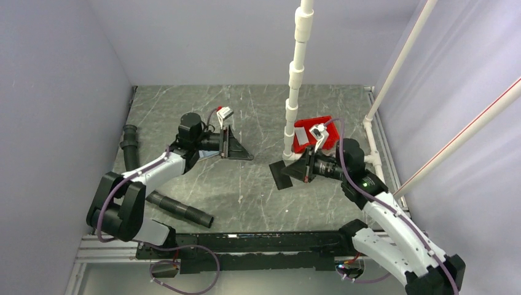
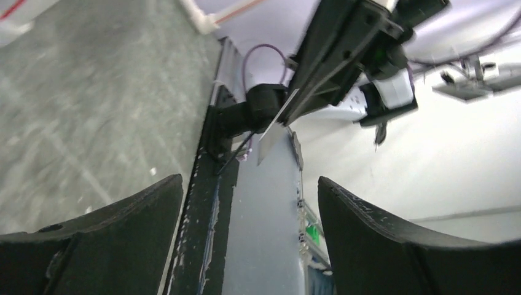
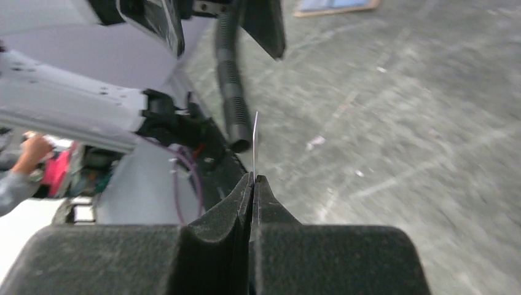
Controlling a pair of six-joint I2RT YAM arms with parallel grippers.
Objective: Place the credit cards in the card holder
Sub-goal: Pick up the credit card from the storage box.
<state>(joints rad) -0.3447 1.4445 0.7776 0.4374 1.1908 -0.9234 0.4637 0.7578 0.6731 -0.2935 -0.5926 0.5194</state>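
Observation:
My right gripper (image 3: 253, 177) is shut on a thin black credit card (image 3: 254, 142), seen edge-on and sticking out past the fingertips. In the top view this gripper (image 1: 289, 170) hovers over the middle right of the table. The left wrist view shows the same card (image 2: 274, 125). My left gripper (image 2: 250, 184) is open and empty, its fingers (image 2: 123, 227) wide apart; in the top view it (image 1: 238, 149) faces the right gripper. The card holder (image 3: 335, 6), tan with a bluish inside, lies on the table at the top edge of the right wrist view. A white card (image 1: 301, 134) lies in the red tray.
A red tray (image 1: 325, 125) sits at the back right beside a white pipe post (image 1: 293, 92). A black ribbed hose (image 1: 181, 209) lies at the front left and another (image 1: 129, 147) by the left wall. A black rail (image 1: 246, 241) runs along the near edge.

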